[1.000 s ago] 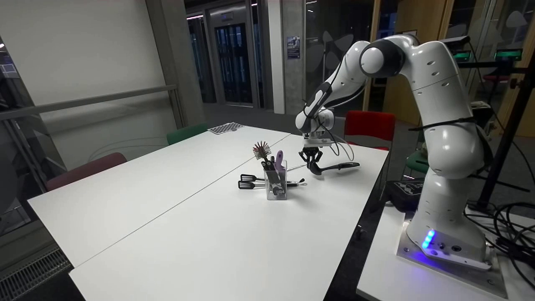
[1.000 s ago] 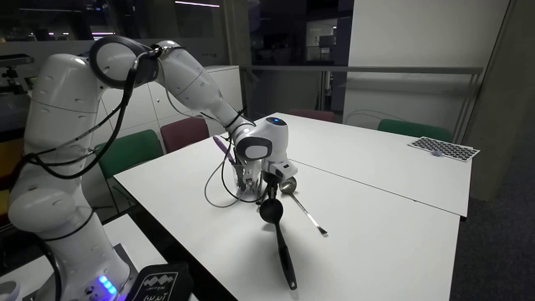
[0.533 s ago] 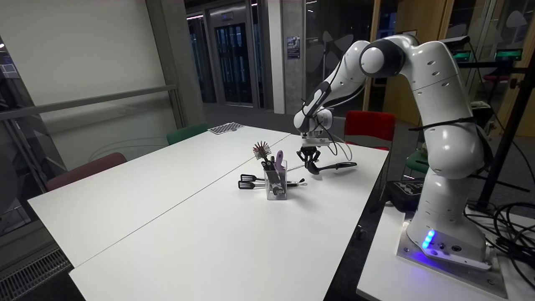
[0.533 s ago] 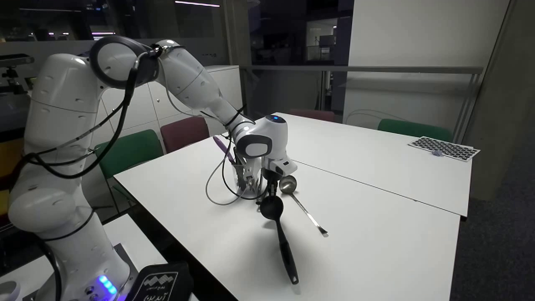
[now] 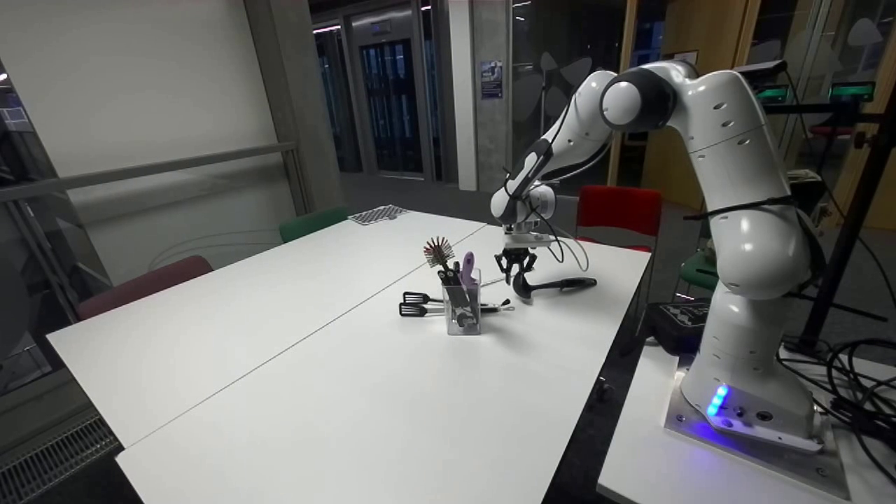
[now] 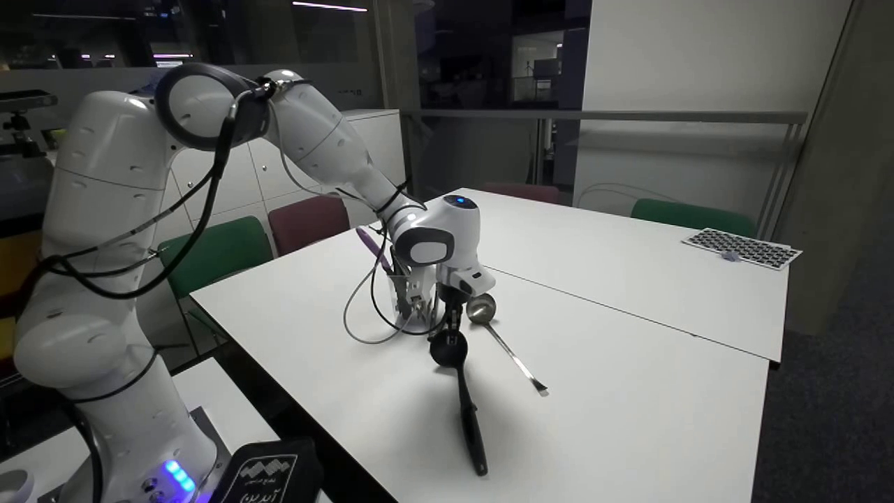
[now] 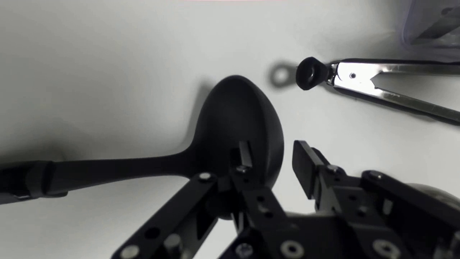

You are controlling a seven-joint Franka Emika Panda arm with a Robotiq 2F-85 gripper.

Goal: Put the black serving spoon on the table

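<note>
The table (image 5: pixel 336 392) bears the black spoon (image 6: pixel 469 413), which looks at rest, so we judge the placing done; only lifting the gripper (image 7: pixel 273 153) clear seems left. Both exterior views show the full handle (image 5: pixel 575 283), which the wrist view cuts off. That view alone tells us where the spread fingers (image 7: pixel 304 169) sit: one over the spoon's bowl (image 7: pixel 233 115), the other just outside it.

In an exterior view, a clear plastic rectangular holder (image 5: pixel 477 304) stands with a red-brown bristled brush (image 5: pixel 439 252) and a purple oblong handle (image 5: pixel 467 269) in it; on its far side lie silver metal tongs (image 5: pixel 493 306) with what appear to be black slotted heads (image 5: pixel 413 310). In an exterior view, a silver metal ladle (image 6: pixel 482 309) lies right of the holder, and at the far right a white dark-gridded sheet (image 6: pixel 751 250) has a small greyish lump (image 6: pixel 730 256) by its near edge.
</note>
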